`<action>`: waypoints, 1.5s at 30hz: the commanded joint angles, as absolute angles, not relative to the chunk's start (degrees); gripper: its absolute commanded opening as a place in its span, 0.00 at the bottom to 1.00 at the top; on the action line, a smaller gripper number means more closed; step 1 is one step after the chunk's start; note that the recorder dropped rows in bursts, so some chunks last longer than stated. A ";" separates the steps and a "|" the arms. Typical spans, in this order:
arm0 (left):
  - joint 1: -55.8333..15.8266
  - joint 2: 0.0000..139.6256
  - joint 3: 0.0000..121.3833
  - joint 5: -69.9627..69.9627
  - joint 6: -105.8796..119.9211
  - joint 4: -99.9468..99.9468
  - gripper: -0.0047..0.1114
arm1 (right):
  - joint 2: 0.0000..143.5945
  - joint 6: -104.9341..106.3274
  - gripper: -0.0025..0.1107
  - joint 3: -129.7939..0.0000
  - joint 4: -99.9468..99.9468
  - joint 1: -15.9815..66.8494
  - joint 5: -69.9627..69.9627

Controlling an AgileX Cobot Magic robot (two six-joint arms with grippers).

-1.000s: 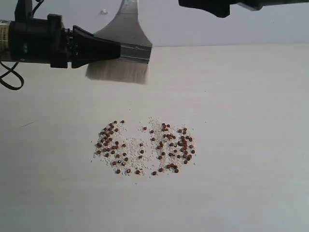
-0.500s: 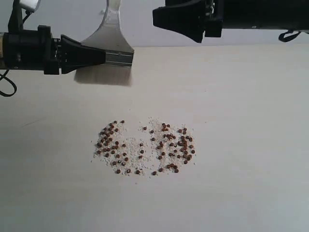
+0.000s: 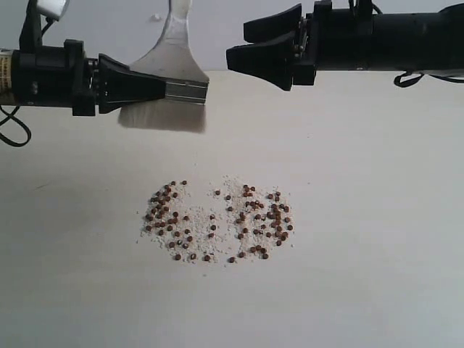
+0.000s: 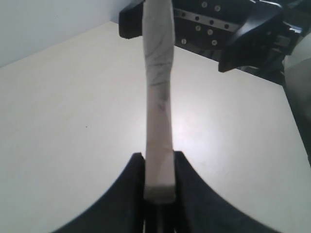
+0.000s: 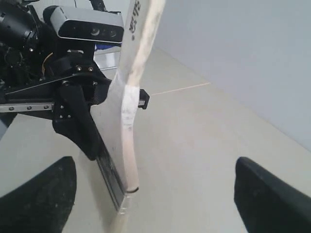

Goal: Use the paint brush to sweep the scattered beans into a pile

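Observation:
The paint brush (image 3: 176,54) hangs bristles-down at the far left of the table, its cream bristles (image 3: 163,116) well behind the beans. My left gripper (image 3: 154,88) is shut on it at the silver ferrule (image 3: 187,91). In the left wrist view the pale handle (image 4: 159,97) runs edge-on out from between the left gripper (image 4: 159,172) jaws. The beans (image 3: 217,221) lie mid-table in two loose reddish-brown clusters mixed with whitish crumbs. My right gripper (image 3: 243,45) is open, just right of the brush, holding nothing. The right wrist view shows the brush (image 5: 127,121) between its spread fingertips (image 5: 43,194).
The pale table (image 3: 362,217) stretches bare around the bean patch. The right arm (image 3: 391,40) reaches in horizontally from the right along the far edge. The wall rises directly behind the table.
My right arm has come in from the upper right, moving left and down until its open jaws stand close to the brush. The left gripper and brush shifted slightly left and lower.

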State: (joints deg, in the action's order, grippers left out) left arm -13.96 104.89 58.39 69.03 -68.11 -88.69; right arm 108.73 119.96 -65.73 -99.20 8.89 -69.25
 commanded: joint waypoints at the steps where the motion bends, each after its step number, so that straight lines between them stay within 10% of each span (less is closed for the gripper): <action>1: -15.37 104.80 58.66 69.96 -67.83 -87.89 0.04 | 108.60 120.68 0.73 -66.24 -99.95 8.68 -69.96; 45: -20.97 104.80 58.66 69.96 -60.04 -89.74 0.04 | 102.09 112.58 0.66 -66.09 -99.95 12.35 -69.96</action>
